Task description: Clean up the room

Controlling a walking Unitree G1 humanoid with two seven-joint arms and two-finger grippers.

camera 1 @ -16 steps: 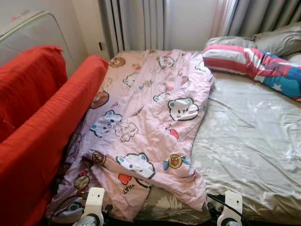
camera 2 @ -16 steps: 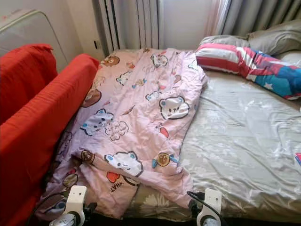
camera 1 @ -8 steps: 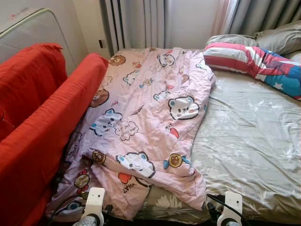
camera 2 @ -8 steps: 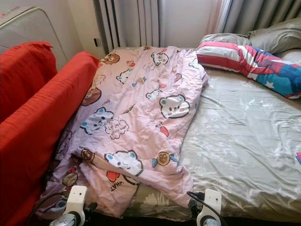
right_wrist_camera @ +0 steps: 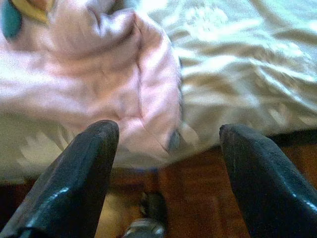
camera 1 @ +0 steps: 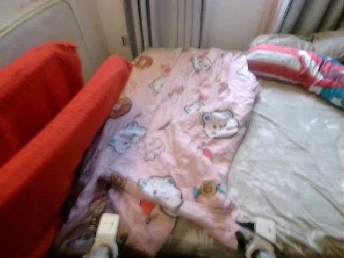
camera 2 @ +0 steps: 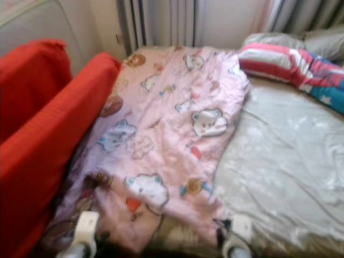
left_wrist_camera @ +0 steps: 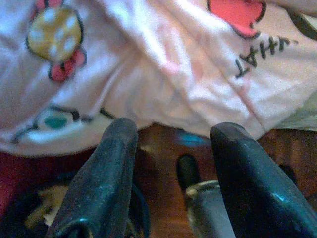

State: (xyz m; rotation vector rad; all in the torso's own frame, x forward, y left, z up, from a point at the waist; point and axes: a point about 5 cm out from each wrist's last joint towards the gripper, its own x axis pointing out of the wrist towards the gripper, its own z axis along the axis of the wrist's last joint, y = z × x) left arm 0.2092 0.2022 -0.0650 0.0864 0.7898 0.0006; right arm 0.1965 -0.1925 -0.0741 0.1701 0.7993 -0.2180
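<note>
A wide bed (camera 1: 290, 177) covered in a pale grey-green sheet with a faint leaf pattern takes up most of the blurred head views. All places below are given relative to this bed.

Along the bed's left edge stands a long red fabric-covered barrier (camera 1: 48, 161), with a second red fabric panel (camera 1: 32, 91) further left behind it. Behind those, against the wall, leans a grey upholstered panel (camera 1: 37, 21).

On the left half of the bed lies a crumpled pink quilt printed with cartoon bears and animals (camera 1: 177, 134). It runs from the head of the bed to the foot, where its lower corner hangs over the edge toward the floor.

At the head of the bed on the right lies a long pillow striped in pink and white with a blue end (camera 1: 301, 64), and grey pillows (camera 2: 301, 40) are behind it. Grey curtains (camera 1: 166, 21) hang on the wall beyond the head of the bed.

At the foot of the bed, the left gripper (left_wrist_camera: 171, 158) is low beside the hanging corner of the quilt, its two black fingers (left_wrist_camera: 106, 173) spread apart and holding nothing. The right gripper (right_wrist_camera: 168, 168) is at the foot edge where the quilt's end meets the sheet, its fingers (right_wrist_camera: 74, 178) wide apart, also holding nothing. Brown wooden floor (right_wrist_camera: 198, 198) shows below the bed's edge.
</note>
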